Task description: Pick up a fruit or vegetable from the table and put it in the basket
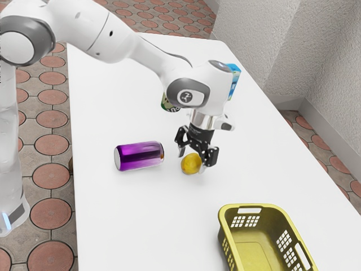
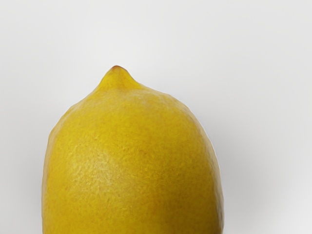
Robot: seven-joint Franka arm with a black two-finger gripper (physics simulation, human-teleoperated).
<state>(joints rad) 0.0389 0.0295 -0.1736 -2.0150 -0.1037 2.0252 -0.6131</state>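
Exterior view pictures show a white table (image 1: 118,226), over which the arm (image 1: 107,34) is stretched from the upper left. By its hand, the black gripper (image 1: 192,163) is carried low, pointed downward and a little tilted. The two fingers (image 1: 203,167) are seen standing apart, in an open position, and between them a yellow lemon (image 1: 190,164) is found. The lemon is seen at the level of the table, outside the basket; whether it is touched by one of the fingers cannot be told.

Toward the exterior view's left of the lemon, a shiny purple can (image 1: 138,156) is laid on its side, near but apart from it. Behind the hand, farther up in the same view, a green can (image 1: 170,103) is partly hidden by the arm, and a blue carton (image 1: 234,79) is partly covered too. At the lower right of the exterior view, the yellow-green basket (image 1: 248,206) is placed, with slots and small holes cut in its walls; its near part is cut off by the edge of the view. Bare floor of it can be seen.

In the wrist view, the lemon is shown very close, with its pointed end narrowed to a small brownish tip. By the white table it is surrounded, and a soft shadow is cast beside it.
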